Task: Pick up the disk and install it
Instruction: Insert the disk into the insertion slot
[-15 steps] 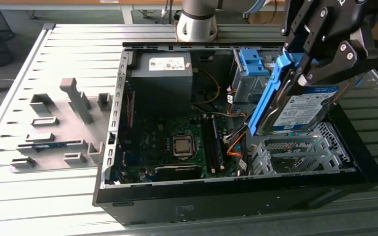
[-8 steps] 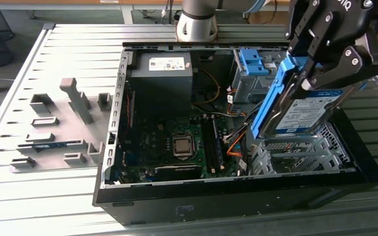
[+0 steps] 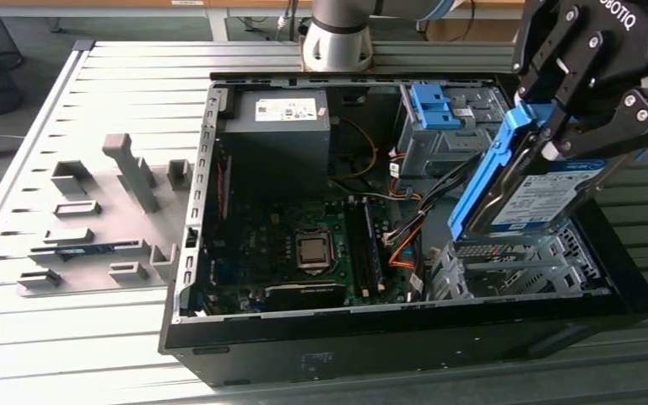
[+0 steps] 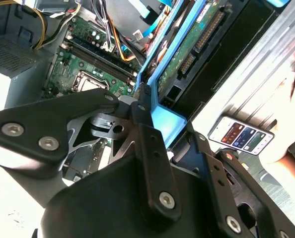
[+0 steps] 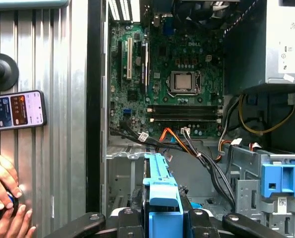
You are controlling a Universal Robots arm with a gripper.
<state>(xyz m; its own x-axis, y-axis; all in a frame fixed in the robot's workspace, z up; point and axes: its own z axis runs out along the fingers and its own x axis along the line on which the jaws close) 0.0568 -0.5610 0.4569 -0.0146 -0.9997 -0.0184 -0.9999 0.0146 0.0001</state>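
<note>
Disk [image 3: 532,198] in fingers [image 3: 560,126] above computer case [image 3: 414,337]

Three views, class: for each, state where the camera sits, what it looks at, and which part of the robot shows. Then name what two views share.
Exterior view: off the arm, above the table, looking down into the open computer case; the gripper holds the disk over it.
First wrist view: on the arm, looking past the disk at the motherboard; a phone and a hand lie beside the case.
Second wrist view: on the arm, behind the gripper, facing the disk.
Shared: both wrist views show the phone.
</note>
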